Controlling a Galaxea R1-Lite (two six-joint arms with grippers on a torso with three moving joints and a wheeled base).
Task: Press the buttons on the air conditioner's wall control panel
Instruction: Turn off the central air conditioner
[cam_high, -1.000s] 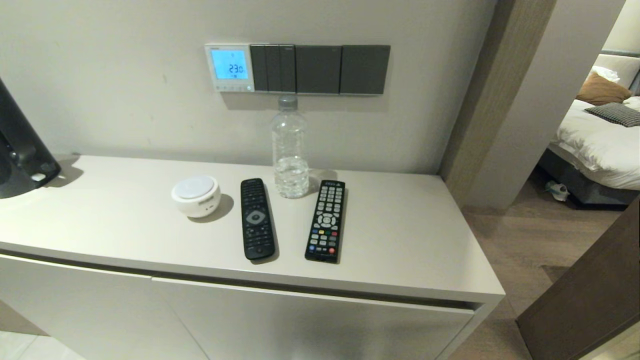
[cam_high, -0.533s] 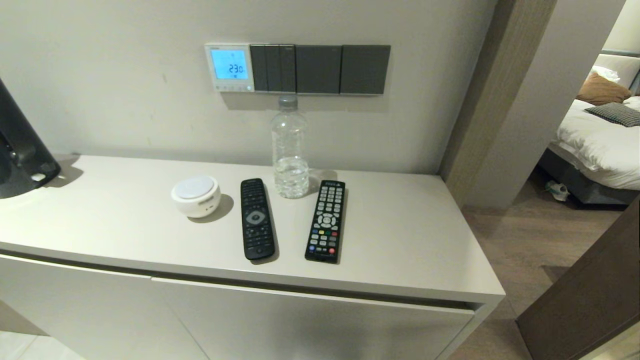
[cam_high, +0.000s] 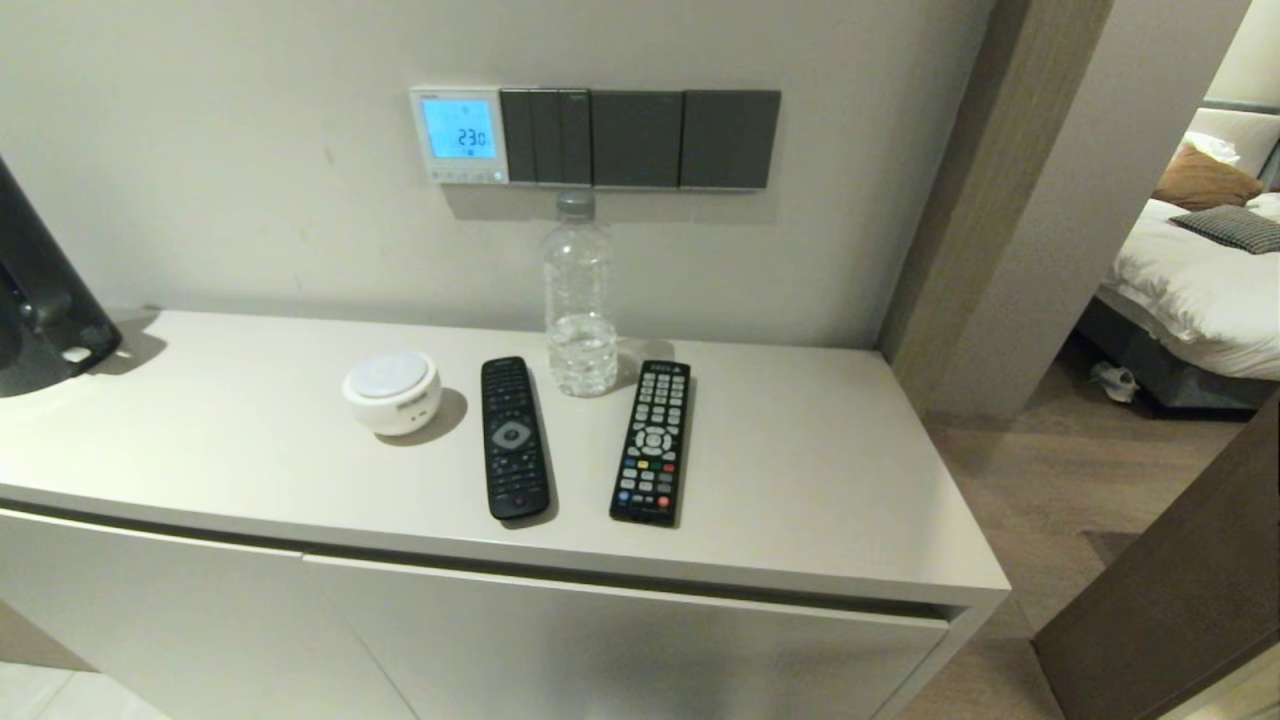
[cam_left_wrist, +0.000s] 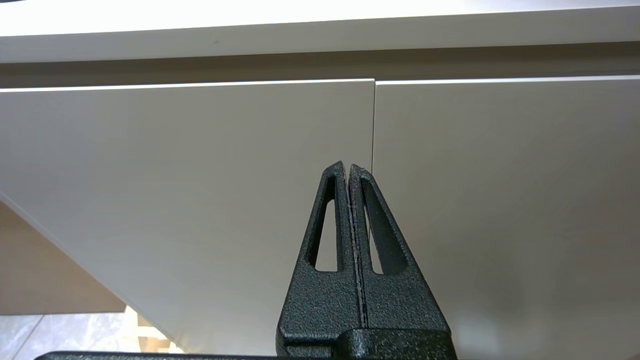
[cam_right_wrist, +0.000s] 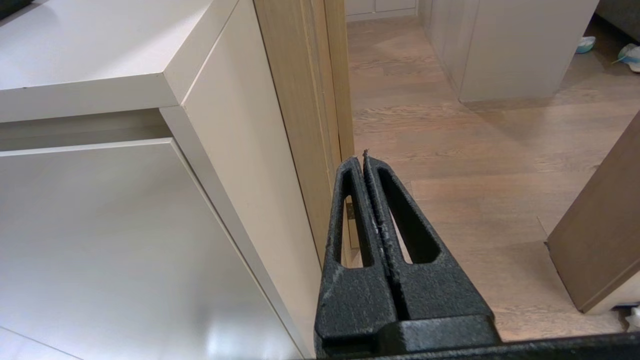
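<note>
The air conditioner's wall control panel (cam_high: 459, 134) is a small white thermostat on the wall above the cabinet, its screen lit light blue with digits. The buttons (cam_high: 462, 176) are a row of tiny pale keys along its bottom edge. Neither gripper shows in the head view. My left gripper (cam_left_wrist: 348, 166) is shut and empty, low in front of the cabinet doors (cam_left_wrist: 200, 190). My right gripper (cam_right_wrist: 361, 159) is shut and empty, low beside the cabinet's right end (cam_right_wrist: 240, 165), over the wooden floor.
Dark grey switch plates (cam_high: 640, 138) sit right of the thermostat. On the cabinet top (cam_high: 820, 480) stand a clear water bottle (cam_high: 579, 300), two black remotes (cam_high: 514, 437) (cam_high: 653, 441) and a white round speaker (cam_high: 392, 391). A black object (cam_high: 40, 310) stands far left. A doorway opens at right.
</note>
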